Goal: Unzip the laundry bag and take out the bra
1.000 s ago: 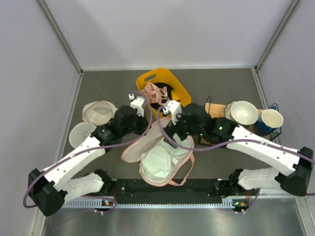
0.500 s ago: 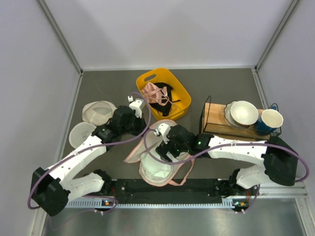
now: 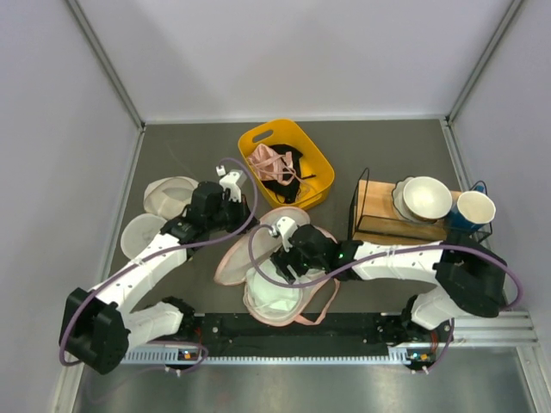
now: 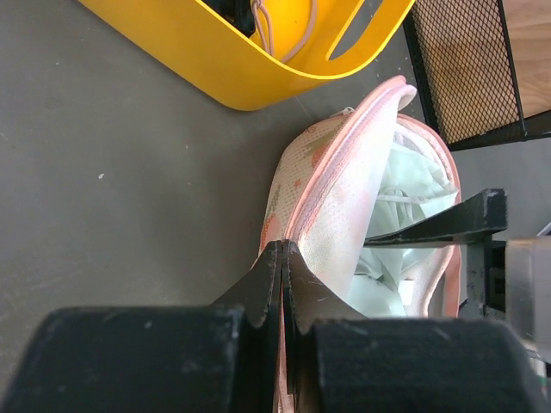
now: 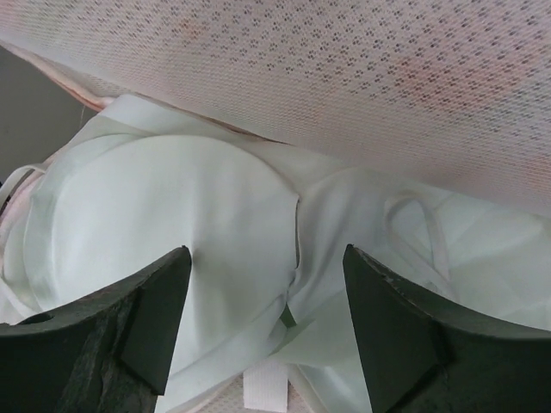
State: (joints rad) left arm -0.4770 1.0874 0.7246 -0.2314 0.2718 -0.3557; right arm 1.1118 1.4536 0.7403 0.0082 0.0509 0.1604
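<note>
The laundry bag [image 4: 344, 198] is lying unzipped; the left gripper [image 4: 282, 258] is pinching its pink edge, and the right gripper [image 5: 265, 258] (jaws wide) is hovering over the bra [image 5: 172, 215], not yet removed.

You will find a yellow basket [image 3: 320, 172] just beyond the left pincer [image 4: 282, 249], holding a pink strappy garment [image 3: 265, 161] and a black garment [image 3: 288, 168]. To the right of the right pincer [image 5: 265, 258] stands a wire rack [image 3: 383, 215] with a white bowl [image 3: 426, 196] on it and a blue cup [image 3: 475, 209] beside the bowl. Two pale rounded shells [image 3: 170, 194] lie left of the left pincer.
</note>
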